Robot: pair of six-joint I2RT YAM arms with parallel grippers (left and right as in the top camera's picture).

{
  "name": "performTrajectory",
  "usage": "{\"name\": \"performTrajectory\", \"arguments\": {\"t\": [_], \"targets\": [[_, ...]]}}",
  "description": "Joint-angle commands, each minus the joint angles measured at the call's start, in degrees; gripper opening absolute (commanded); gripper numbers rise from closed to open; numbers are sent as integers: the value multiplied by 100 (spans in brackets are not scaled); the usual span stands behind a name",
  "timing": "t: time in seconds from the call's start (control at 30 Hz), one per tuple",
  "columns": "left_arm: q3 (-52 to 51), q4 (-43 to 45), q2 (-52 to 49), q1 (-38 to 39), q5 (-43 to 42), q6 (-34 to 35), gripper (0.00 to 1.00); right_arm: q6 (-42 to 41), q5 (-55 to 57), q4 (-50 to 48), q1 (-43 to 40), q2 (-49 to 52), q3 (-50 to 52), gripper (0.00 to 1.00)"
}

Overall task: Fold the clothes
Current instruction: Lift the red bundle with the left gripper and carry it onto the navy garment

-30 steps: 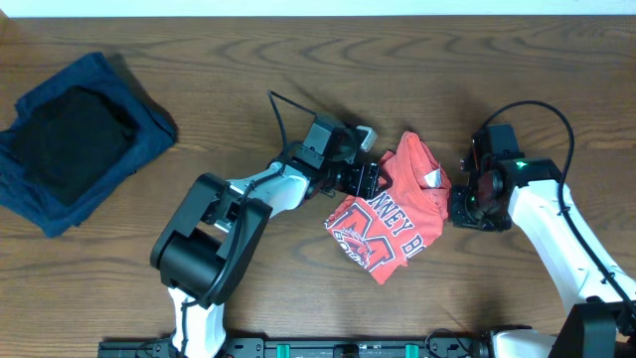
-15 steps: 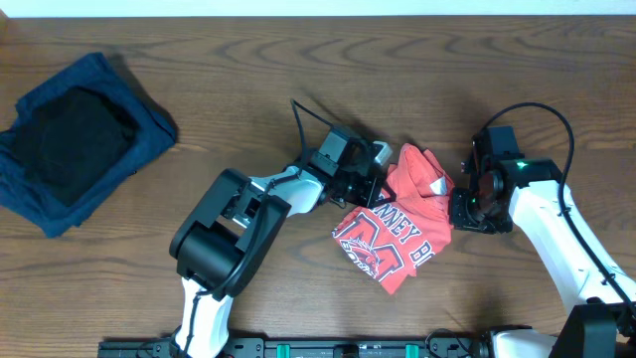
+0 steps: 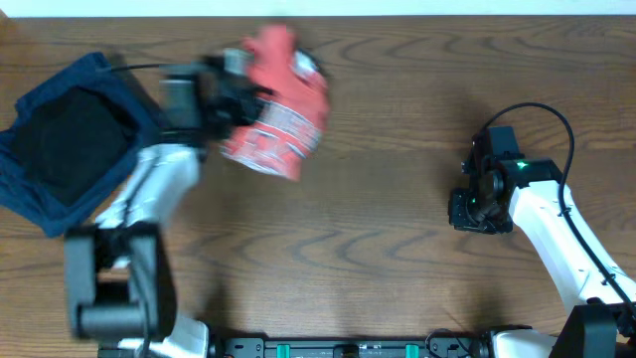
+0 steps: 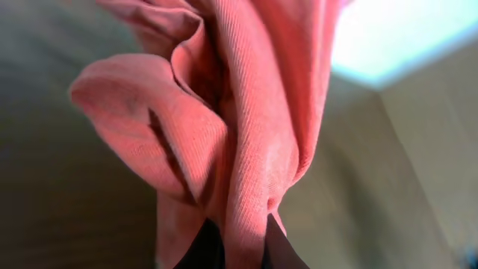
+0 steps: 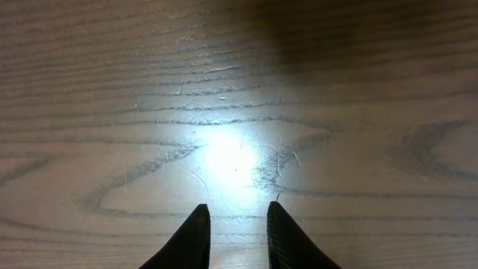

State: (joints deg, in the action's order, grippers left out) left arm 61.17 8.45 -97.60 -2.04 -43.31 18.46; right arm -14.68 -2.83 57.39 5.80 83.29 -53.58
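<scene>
Two other garments lie at the far left of the wooden table [image 3: 397, 278]: a navy-blue garment [image 3: 139, 124] with a black garment [image 3: 75, 139] on top, probably set aside there. Just right of them, the left gripper [image 3: 227, 91] is clenched on a bunch of the coral-red T-shirt [image 3: 278, 109], which is crumpled and motion-blurred, its lettering partly showing. It seems lifted so it can be carried left and put on the other garments. Far right, well apart, the right gripper [image 3: 473, 211] hovers over bare wood, fingers parted and holding nothing, apparently kept clear.
</scene>
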Motion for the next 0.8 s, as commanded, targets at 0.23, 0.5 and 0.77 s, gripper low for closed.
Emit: {"name": "performTrajectory", "arguments": {"t": [0.23, 0.5, 0.77], "targets": [[411, 116, 625, -2389, 46, 435, 6, -74, 131, -9, -55, -96, -74, 25], [494, 796, 625, -3237, 72, 584, 6, -74, 133, 0, -55, -94, -74, 25], [494, 824, 474, -3528, 1250, 393, 6, -74, 131, 22, -55, -94, -74, 26]]}}
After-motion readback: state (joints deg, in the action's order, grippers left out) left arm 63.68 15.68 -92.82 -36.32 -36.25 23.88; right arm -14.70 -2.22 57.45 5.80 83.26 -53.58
